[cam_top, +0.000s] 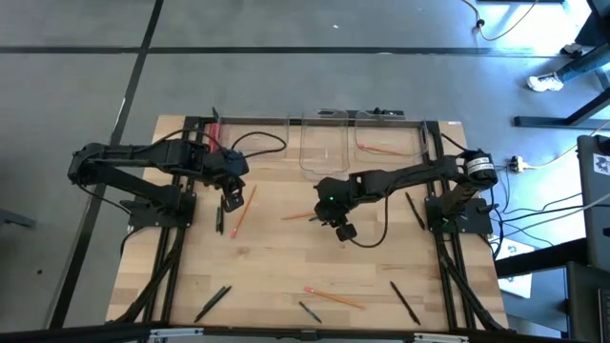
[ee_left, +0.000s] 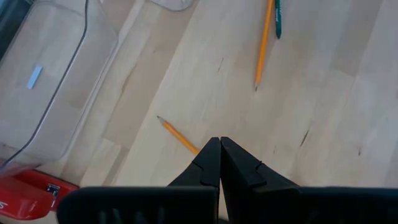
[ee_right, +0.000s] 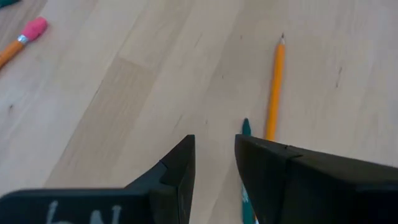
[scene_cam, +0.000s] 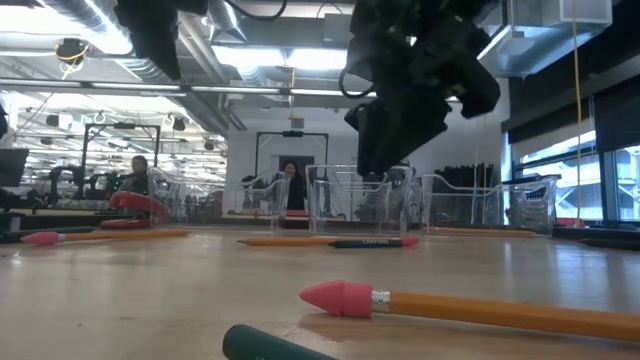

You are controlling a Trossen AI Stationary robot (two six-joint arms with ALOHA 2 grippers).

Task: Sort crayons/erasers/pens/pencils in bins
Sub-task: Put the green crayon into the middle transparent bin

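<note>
While most of the sticks are still lying loose on the bench [cam_top: 286, 267], you're only getting started: one pencil [cam_top: 379, 149] is sitting in the right-hand bin [cam_top: 391, 133], and the middle bin [cam_top: 322, 148] is looking empty as far as the high view tells. Your right gripper [ee_right: 214, 165] is hovering with fingers spread just above a pencil [ee_right: 274, 87] and a dark green crayon [ee_right: 246, 129] lying side by side at mid-bench. Your left gripper [ee_left: 220, 163] is hanging with fingers pressed together, pinching nothing, over another pencil [ee_left: 179, 135]. Near the front edge, a pink-tipped pencil [cam_top: 334, 297], pens [cam_top: 404, 302] and a short crayon [cam_top: 309, 312] are waiting, so nearly all the sorting is remaining.
</note>
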